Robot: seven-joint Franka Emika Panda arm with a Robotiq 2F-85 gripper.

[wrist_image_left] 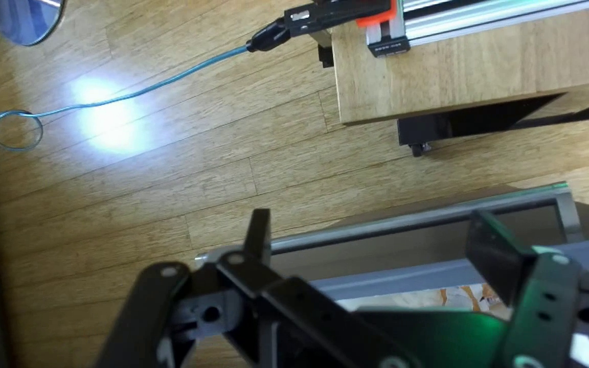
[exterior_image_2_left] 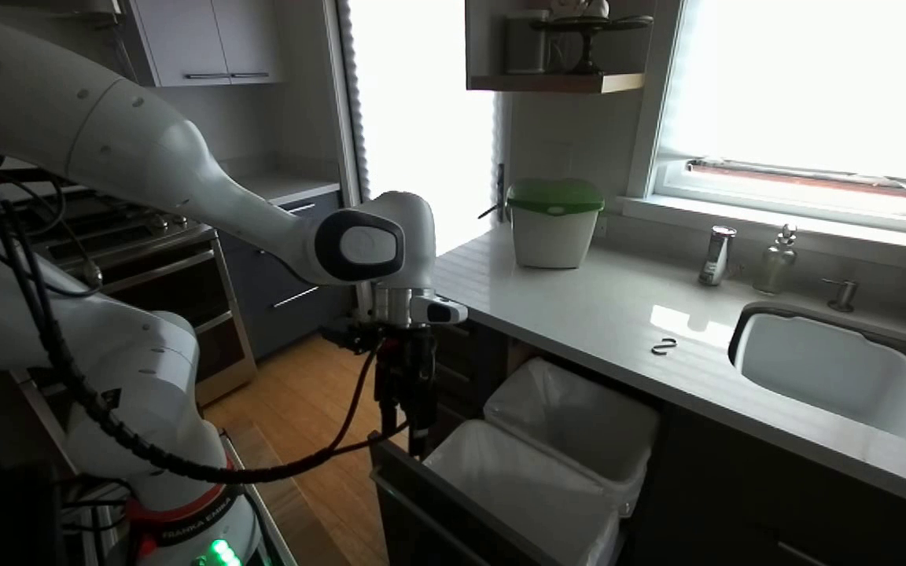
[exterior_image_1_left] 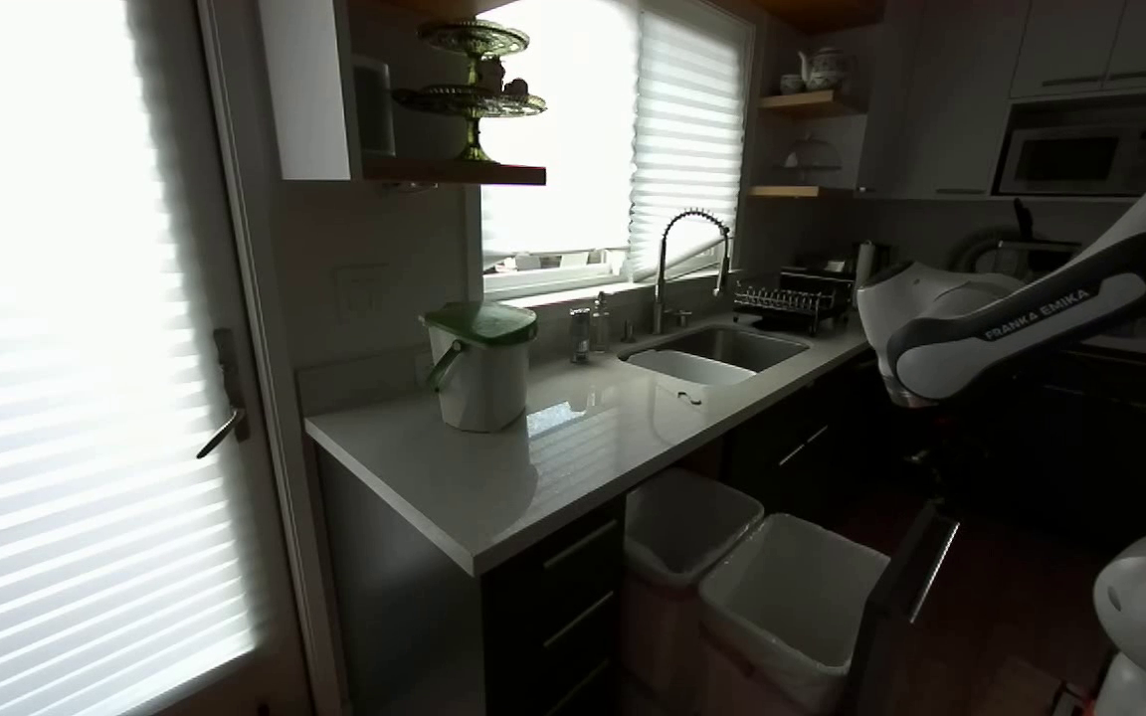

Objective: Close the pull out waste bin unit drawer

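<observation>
The waste bin drawer point(exterior_image_2_left: 414, 538) stands extended from beneath the white table point(exterior_image_2_left: 579, 318). It carries a lined front bin point(exterior_image_1_left: 787, 582), next to the front panel point(wrist_image_left: 407, 278), and a lined rear bin point(exterior_image_1_left: 687, 517), nearer the cabinet point(exterior_image_1_left: 553, 587). A bar handle point(wrist_image_left: 417, 219) runs along the outer side of the panel. From where I stand, the arm point(exterior_image_2_left: 248, 212) holds its tool point(wrist_image_left: 370, 225) pointing down at the upper edge of the panel. Tool state: released, with the fingers point(wrist_image_left: 258, 235) spread well apart. In the wrist view, handle and panel cross the gap between them. Contact between fingers and panel: I cannot tell (dark parts against a dark panel). On the table, a green-lidded pail point(exterior_image_2_left: 551, 236) stands upright; an S-shaped hook point(exterior_image_2_left: 664, 346) lies near a white basin point(exterior_image_2_left: 823, 377).
</observation>
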